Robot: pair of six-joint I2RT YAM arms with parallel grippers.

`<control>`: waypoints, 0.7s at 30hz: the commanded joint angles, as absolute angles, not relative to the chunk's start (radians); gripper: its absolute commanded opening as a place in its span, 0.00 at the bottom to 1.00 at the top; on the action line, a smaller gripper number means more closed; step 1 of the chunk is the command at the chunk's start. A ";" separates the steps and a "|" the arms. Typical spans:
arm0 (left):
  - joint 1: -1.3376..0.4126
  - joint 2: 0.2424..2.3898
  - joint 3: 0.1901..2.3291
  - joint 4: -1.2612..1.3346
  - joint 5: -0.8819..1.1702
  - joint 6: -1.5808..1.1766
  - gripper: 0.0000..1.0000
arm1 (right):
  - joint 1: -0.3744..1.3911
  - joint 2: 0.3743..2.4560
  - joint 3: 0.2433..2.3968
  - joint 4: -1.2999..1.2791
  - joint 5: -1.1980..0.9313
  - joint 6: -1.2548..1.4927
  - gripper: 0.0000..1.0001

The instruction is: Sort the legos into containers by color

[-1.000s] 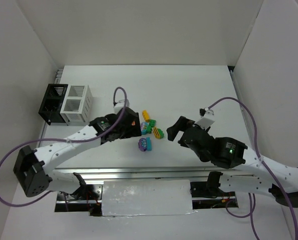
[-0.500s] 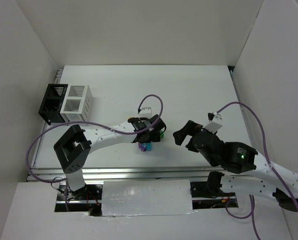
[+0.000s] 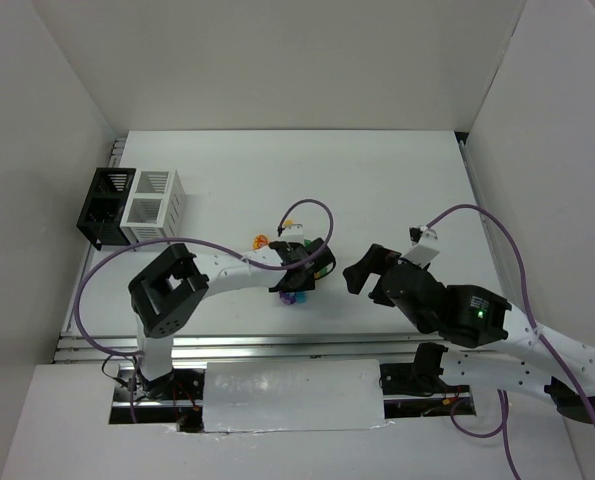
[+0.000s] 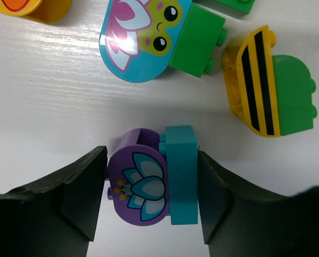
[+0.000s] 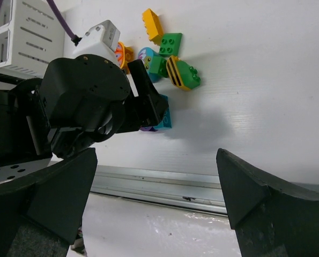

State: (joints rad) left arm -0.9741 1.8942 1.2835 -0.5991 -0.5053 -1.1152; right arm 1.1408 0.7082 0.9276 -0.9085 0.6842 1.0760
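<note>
On the white table [image 3: 377, 180], seen from the top camera, your left gripper [image 3: 299, 272] sits low over a cluster of small plastic studded bricks. A purple-and-teal brick pair [image 3: 289, 297] shows at its near edge, and an orange piece [image 3: 261, 241] lies just beside its wrist. The black slatted cube bin [image 3: 105, 205] and the white slatted cube bin [image 3: 155, 205] stand touching each other at the far left, well apart from the bricks, and you cannot see into either one. Your right gripper [image 3: 362, 268] hovers to the right of the cluster, apart from it. From the left wrist camera, the two black fingers [image 4: 79, 209] flank the pair: one is at the purple rounded brick with a lotus print [image 4: 138, 184], the other at the teal block [image 4: 180, 182] joined to it. The pads sit right at both sides, but you cannot tell whether they press. Beyond lie a teal rounded piece with a frog face [image 4: 143, 43] joined to a green brick [image 4: 197, 40], and a yellow black-striped piece [image 4: 253, 83] joined to a green rounded one [image 4: 293, 96]. From the right wrist camera, your right gripper's fingers [image 5: 41, 203] stand wide apart with nothing between them. A yellow brick [image 5: 151, 22] and a green square brick [image 5: 171, 44] lie at the cluster's far side.
</note>
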 commanded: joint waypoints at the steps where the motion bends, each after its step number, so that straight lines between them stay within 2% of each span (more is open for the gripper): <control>1: -0.980 1.879 1.255 -0.578 -0.502 -1.140 0.66 | 1.137 0.707 0.931 -0.876 0.695 1.066 1.00; 2: -0.982 1.873 1.249 -0.580 -0.502 -1.141 0.56 | 1.138 0.707 0.930 -0.873 0.695 1.065 1.00; 4: -0.983 1.841 1.226 -0.583 -0.509 -1.147 0.48 | 1.137 0.707 0.928 -0.870 0.696 1.065 1.00; 5: -0.988 1.826 1.209 -0.583 -0.511 -1.146 0.37 | 1.137 0.709 0.927 -0.870 0.701 1.066 1.00; 7: -0.991 1.769 1.192 -0.580 -0.518 -1.146 0.27 | 1.137 0.709 0.928 -0.876 0.710 1.080 1.00; 8: -0.997 1.722 1.174 -0.574 -0.520 -1.141 0.12 | 1.137 0.703 0.927 -0.880 0.721 1.088 1.00; 10: -1.006 1.668 1.154 -0.552 -0.523 -1.115 0.01 | 1.134 0.690 0.922 -0.876 0.732 1.098 1.00; 18: -1.045 1.343 1.063 -0.310 -0.447 -0.849 0.00 | 1.123 0.578 0.853 -0.740 0.664 1.005 1.00; 21: -1.049 1.212 0.990 -0.143 -0.330 -0.601 0.00 | 1.115 0.578 0.902 -0.741 0.604 0.970 1.00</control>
State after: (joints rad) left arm -1.0389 1.3163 1.0412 -0.3504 -0.4408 -0.8639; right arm 1.1229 0.5781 0.8585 -0.8139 0.6506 1.0260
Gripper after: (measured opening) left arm 0.737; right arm 0.994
